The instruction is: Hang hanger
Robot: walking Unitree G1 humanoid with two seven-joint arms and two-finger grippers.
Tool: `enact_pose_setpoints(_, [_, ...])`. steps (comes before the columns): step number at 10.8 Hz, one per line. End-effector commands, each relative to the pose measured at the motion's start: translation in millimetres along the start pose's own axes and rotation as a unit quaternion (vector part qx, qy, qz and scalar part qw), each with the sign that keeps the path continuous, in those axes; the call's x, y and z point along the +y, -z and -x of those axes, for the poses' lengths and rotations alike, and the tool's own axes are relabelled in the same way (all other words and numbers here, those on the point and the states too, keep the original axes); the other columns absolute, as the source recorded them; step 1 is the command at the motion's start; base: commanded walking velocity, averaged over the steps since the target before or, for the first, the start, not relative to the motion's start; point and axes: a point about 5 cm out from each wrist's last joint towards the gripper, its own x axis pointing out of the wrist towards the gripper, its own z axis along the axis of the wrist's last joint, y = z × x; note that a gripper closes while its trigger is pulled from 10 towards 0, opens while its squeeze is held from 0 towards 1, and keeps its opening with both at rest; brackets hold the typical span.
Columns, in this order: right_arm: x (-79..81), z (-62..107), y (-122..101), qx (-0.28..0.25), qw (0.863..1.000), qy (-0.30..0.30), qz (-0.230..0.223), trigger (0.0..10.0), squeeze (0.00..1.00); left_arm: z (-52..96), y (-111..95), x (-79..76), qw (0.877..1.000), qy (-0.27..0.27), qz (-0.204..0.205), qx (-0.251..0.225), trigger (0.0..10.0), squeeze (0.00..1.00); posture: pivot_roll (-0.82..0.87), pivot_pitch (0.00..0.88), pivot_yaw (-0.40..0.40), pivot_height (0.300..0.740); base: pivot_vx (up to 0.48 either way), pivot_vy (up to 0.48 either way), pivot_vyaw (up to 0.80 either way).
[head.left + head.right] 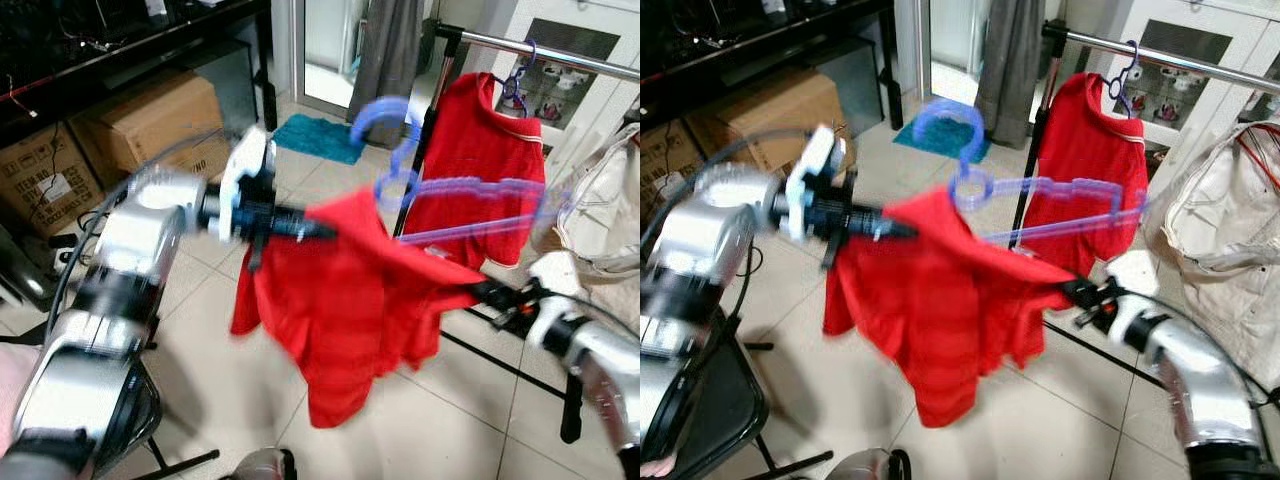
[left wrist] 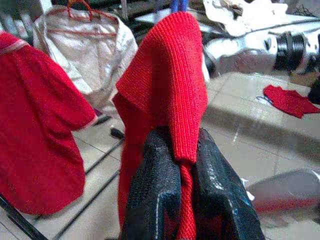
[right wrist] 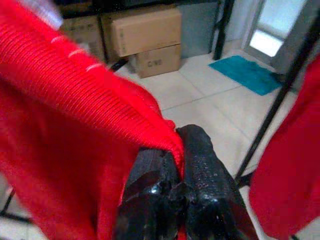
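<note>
Carrying the blue hanger [image 1: 1040,195] with a red knit top [image 1: 940,300] draped on it, I have it in mid-air in front of the clothes rail [image 1: 560,52], its hook free and below the bar. My left hand [image 2: 187,165] is clenched on one shoulder of the top; my right hand [image 3: 175,165] pinches the other end of the fabric. The head views are blurred. On the rail another red shirt [image 1: 480,170] already hangs from its own hanger, with a pale jacket [image 1: 1230,230] beside it. I judge the garment is only partly mounted; getting the hanger's other arm into the top is next.
</note>
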Motion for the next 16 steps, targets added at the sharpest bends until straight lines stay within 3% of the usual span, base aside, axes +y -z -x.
enact_pose_setpoints(1, [-25.5,20.6,3,0.013,0.997,0.072,-0.012,0.0,0.0,13.1,-5,-2.3,1.0,-0.008,-0.02,0.013,0.0,0.0,0.01,0.0,0.036,0.74,0.0,0.0,0.0])
enact_pose_setpoints(4, [-52.2,37.2,-17,-0.034,0.991,0.131,-0.006,0.0,0.0,25.9,20,-6.6,0.997,-0.053,0.004,0.056,0.0,0.0,0.0,0.0,0.035,0.74,0.0,0.0,0.0])
enact_pose_setpoints(7, [-82.0,50.0,-33,-0.059,0.971,0.231,0.008,0.0,0.0,22.2,32,-21.8,0.997,-0.024,0.022,0.067,0.0,0.0,0.01,0.0,0.032,0.74,0.0,0.0,0.0])
enact_pose_setpoints(9, [-91.5,53.2,-41,-0.069,0.96,0.269,0.019,0.0,0.0,18.3,36,-29.4,0.997,0.0,0.03,0.076,0.0,0.0,0.01,0.0,0.03,0.74,0.0,0.0,0.0])
enact_pose_setpoints(10, [-100.3,57.2,-50,-0.09,0.95,0.299,0.025,0.0,0.0,19.1,43,-33.6,0.994,0.007,0.034,0.103,0.0,0.0,0.01,0.0,0.03,0.74,0.0,0.0,0.0])
enact_pose_setpoints(16, [-122.9,76.9,-64,-0.092,0.92,0.376,0.056,0.0,0.0,33.5,62,-34.4,0.985,-0.075,0.026,0.156,0.0,0.0,0.01,0.0,0.029,0.74,0.0,0.0,0.0])
